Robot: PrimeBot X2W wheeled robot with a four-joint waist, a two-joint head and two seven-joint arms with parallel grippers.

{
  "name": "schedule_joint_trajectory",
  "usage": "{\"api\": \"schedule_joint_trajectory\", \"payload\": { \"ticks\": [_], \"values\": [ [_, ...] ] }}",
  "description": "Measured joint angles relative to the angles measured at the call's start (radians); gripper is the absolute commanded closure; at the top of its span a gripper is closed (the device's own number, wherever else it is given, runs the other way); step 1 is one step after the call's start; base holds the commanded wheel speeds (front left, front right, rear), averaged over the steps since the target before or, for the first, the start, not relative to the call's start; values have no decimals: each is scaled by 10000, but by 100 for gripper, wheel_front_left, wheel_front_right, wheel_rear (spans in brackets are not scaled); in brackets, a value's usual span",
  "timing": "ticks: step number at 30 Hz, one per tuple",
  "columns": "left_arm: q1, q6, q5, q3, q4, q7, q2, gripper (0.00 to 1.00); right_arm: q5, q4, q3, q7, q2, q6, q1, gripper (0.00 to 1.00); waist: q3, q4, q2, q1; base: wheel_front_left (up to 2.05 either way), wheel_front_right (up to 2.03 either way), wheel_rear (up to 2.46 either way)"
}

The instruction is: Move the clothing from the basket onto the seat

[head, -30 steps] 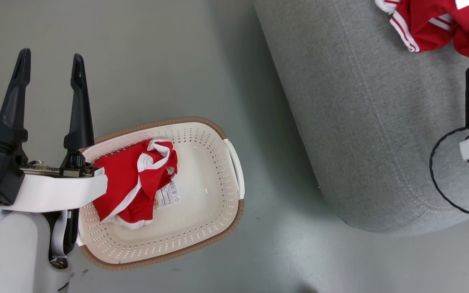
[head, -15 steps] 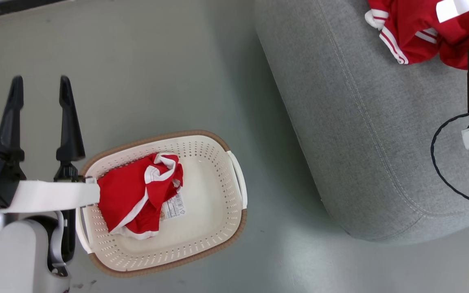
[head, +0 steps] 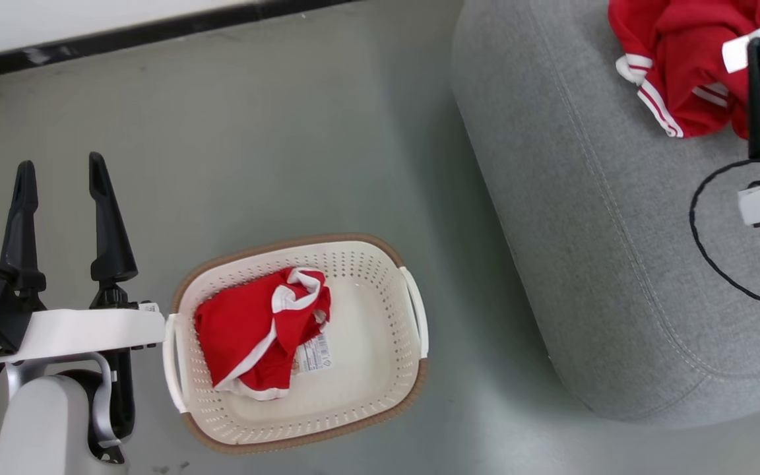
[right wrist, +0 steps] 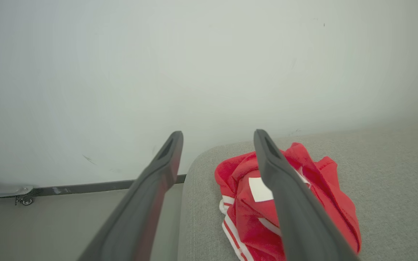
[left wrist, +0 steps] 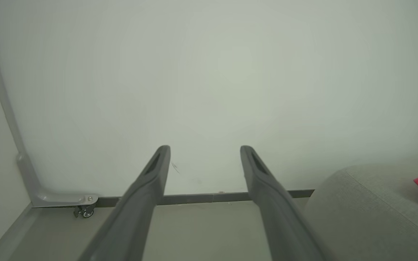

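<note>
Over the last second our head camera has swung, so the whole scene has slid across the picture and a dark skirting strip point(head: 156, 30) now shows along the top. We do not read that as the basket point(head: 367, 270) or the seat point(head: 584, 231) moving. What has truly changed is our left gripper point(head: 60, 161) relative to the basket. Its white wrist lay across the basket's left end and the edge of the shorts point(head: 248, 330); it now stands just beside the left handle, clear of the rim, over bare floor point(head: 287, 132). Its fingers are spread with nothing between them. The right gripper point(right wrist: 218, 134) is likewise parted and empty (in the right wrist view one finger crosses the garment without closing on it), over the seat near the top point(head: 677, 59), which lies crumpled on the grey cushion. So we judge the clothing half moved: the top is delivered, while the shorts lie bunched in the basket's left half, partly over the barcode sticker point(head: 314, 353). Next, we think, the left gripper must go down into the basket for them.
</note>
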Motion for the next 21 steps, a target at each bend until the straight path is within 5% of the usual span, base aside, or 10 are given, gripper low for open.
{"api": "schedule_joint_trajectory", "payload": {
  "ticks": [21],
  "values": [
    [920,-19,345,-197,314,0,-548,0,-1469,-1471,251,-13,1055,0,1703,0,-1499,1081,0,-1,0,0,0]
  ]
}}
